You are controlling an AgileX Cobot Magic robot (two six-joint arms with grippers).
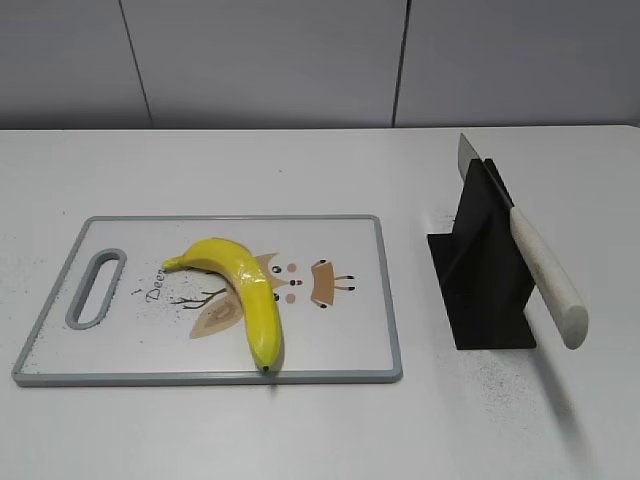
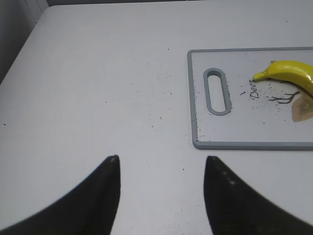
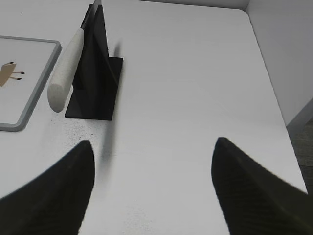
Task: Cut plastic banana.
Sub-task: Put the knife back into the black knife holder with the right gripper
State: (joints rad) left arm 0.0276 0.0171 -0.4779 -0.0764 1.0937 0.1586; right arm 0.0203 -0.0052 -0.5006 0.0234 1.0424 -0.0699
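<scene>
The plastic banana is glossy yellow and curved. It lies on the white cutting board with a grey rim; its stem end shows in the left wrist view. A knife with a cream handle rests slanted in a black stand, also in the right wrist view. My left gripper is open and empty over bare table, left of the board. My right gripper is open and empty, near and to the right of the stand. Neither gripper shows in the exterior view.
The white table has dark specks around the board and stand. A grey wall stands behind the table. The table's right edge shows in the right wrist view. The board has a slot handle at its left end.
</scene>
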